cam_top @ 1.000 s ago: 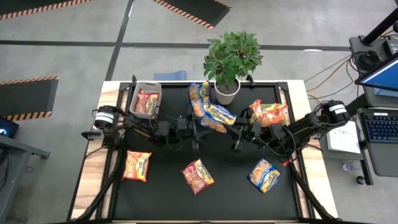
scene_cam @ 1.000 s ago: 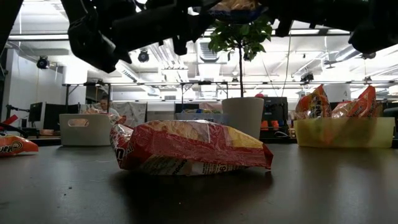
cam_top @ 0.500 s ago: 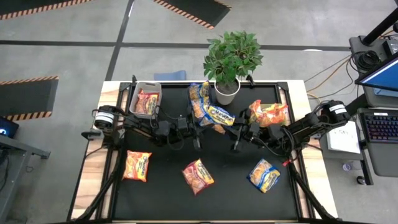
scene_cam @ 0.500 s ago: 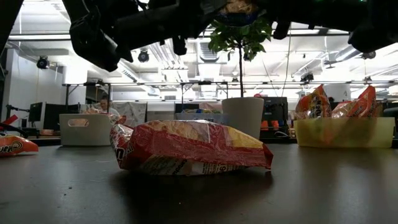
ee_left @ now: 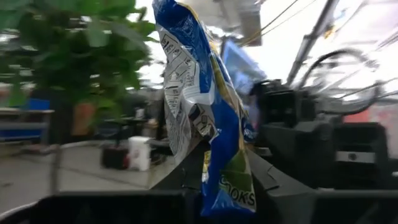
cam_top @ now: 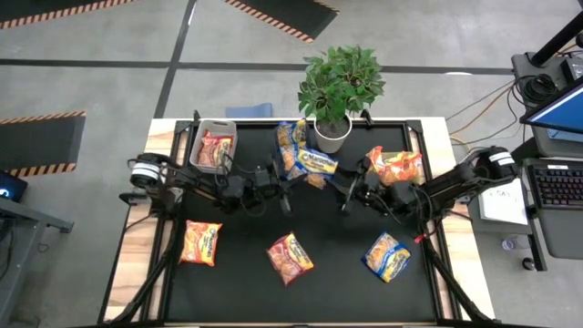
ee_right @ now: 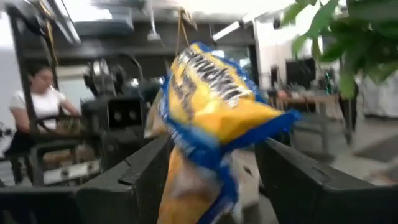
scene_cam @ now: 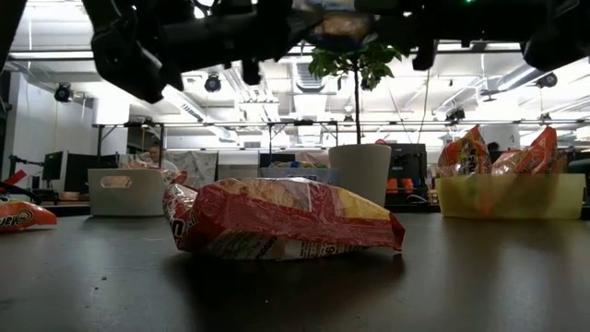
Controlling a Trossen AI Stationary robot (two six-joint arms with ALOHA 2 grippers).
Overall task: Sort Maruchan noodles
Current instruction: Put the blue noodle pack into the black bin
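**Blue Packet Held by Left Gripper Alone Over Back of Worktop**

Held aloft near the potted plant (cam_top: 339, 87): one blue-and-yellow Maruchan packet (cam_top: 316, 164), clear of the black worktop (cam_top: 337, 282) and gripped from one side only. Left gripper (ee_left: 214, 171) pinching the packet's lower end. Right gripper (ee_right: 205, 168) open, having let go of the opposite end, with the crumpled wrapper bulging above its fingers. Looks like a hand-over in mid-air, judging by the right gripper's release.

Best done by letting only one side go: confirm that the receiving gripper has a firm bite on the wrapper, then spread the other fully and draw it straight back. Glossy film slips and stretches, so avoid pulling the two arms apart while both are clamped. Keep the packet high enough to clear the plant's leaves and the bin rims.

Waiting below on the worktop: an orange packet (cam_top: 201, 242), a red packet (cam_top: 290, 258) and a second blue-and-yellow packet (cam_top: 386, 256), well apart from one another. At the back, a grey bin (cam_top: 199, 137) holding red-orange packets, and a yellowish bin (scene_cam: 512, 198) with more packets standing in it.
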